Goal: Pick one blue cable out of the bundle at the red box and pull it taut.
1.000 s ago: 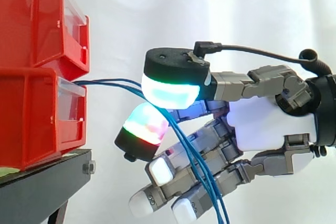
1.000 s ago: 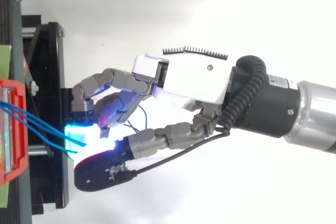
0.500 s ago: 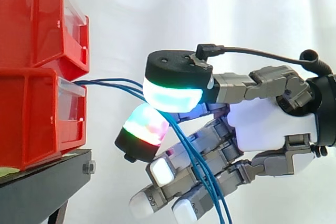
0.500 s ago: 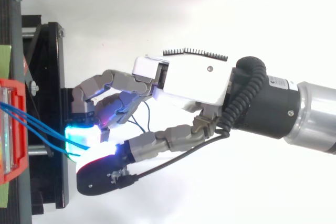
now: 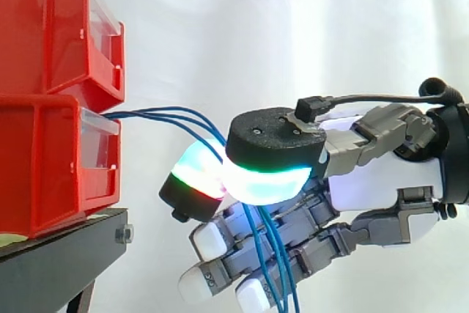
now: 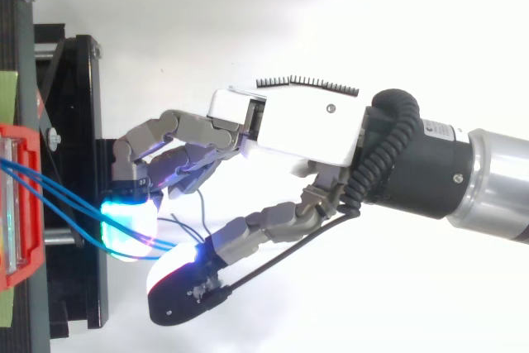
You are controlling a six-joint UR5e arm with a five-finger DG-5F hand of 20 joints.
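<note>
Hand, side view: the hand [image 5: 374, 181] is clamped on the blue cables [image 5: 165, 113]. Its thumb pad [image 5: 267, 177] sits over one raised fingertip pad [image 5: 192, 185], and the strands pass between them. The other fingers curl loosely underneath.
Cables, side view: three strands leave the lower red box [image 5: 44, 159] ahead of the fingertips. They arch into the pinch, then hang down across the lower fingers, under the palm.
Slack, side view: the run ahead of the fingertips is bowed, not straight.
Surroundings, side view: the upper red box [image 5: 51, 27] is stacked on the lower one, with the black stand [image 5: 66, 243] beneath. All are beyond the fingertips.
Hand, top view: the hand [image 6: 289, 126] points its fingertips at the box. The thumb pad and raised fingertip pad lie close together, and their glow hides whether they actually touch.
Cables, top view: the blue cables [image 6: 56, 192] run from the box to the fingertip pad. At least one strand carries on across to the thumb pad.
Step in hand (judgement): a grasp has been made at the bundle. The selection is doubtful, since several strands appear caught where one is wanted.
Next move (judgement): shed the surplus strands or re-pinch a single one. Then draw the hand back along its wrist line, away from the box, until the bow is gone. The grip must be firm enough that the thin strand does not slip through the pads.
</note>
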